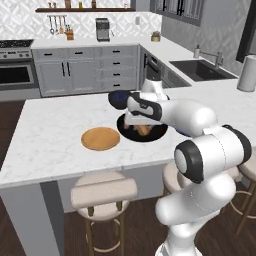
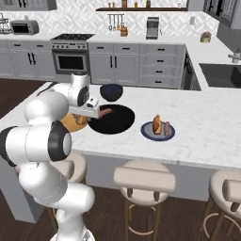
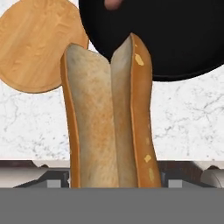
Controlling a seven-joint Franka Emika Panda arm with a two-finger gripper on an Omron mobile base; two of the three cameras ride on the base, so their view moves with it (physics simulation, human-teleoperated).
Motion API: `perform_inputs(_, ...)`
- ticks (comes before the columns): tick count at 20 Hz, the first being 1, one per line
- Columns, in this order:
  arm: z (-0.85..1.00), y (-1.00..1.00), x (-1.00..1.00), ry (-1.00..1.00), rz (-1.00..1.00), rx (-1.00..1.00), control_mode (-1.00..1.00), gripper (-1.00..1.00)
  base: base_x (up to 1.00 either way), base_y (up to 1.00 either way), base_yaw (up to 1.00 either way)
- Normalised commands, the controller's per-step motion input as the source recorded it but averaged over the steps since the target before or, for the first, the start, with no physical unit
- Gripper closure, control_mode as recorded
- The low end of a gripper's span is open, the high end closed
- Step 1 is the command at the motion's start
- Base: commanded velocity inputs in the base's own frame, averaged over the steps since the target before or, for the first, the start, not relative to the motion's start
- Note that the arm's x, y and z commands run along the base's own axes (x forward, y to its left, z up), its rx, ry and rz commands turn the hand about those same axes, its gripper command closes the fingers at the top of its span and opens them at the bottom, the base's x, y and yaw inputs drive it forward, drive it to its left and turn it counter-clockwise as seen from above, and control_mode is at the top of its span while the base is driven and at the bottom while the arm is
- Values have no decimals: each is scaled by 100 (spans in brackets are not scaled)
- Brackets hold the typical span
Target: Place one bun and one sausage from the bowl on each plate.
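We see the bun (image 3: 109,113), a split oblong roll with an orange-brown crust and a pale, porous crumb, standing lengthwise up the middle of the hand view, held by the end effector (image 1: 142,129), whose fingers close on it at its lower end. The shallow, round, matt black bowl (image 3: 175,39) lies at one o'clock from the bun, with a pinkish sausage (image 3: 114,3) in its left part. The tan wooden plate (image 3: 35,48), flat and finely grained, sits at ten o'clock. The white, grey-veined marble desk (image 3: 183,127) spreads beneath. In the right base view the blue-grey plate (image 2: 149,133) at three o'clock of the bowl carries another bun (image 2: 156,124) and sausage (image 2: 166,128).
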Motion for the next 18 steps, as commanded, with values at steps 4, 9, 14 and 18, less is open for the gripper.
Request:
perform_inputs(4, 0, 0, 0, 0, 0, 0, 100, 100, 22, 30, 0)
perform_inputs(9, 0, 0, 0, 0, 0, 0, 100, 100, 34, 45, 0)
perform_inputs(14, 0, 0, 0, 0, 0, 0, 100, 100, 51, 0, 0)
perform_inputs(18, 0, 0, 0, 0, 0, 0, 100, 100, 40, 0, 0)
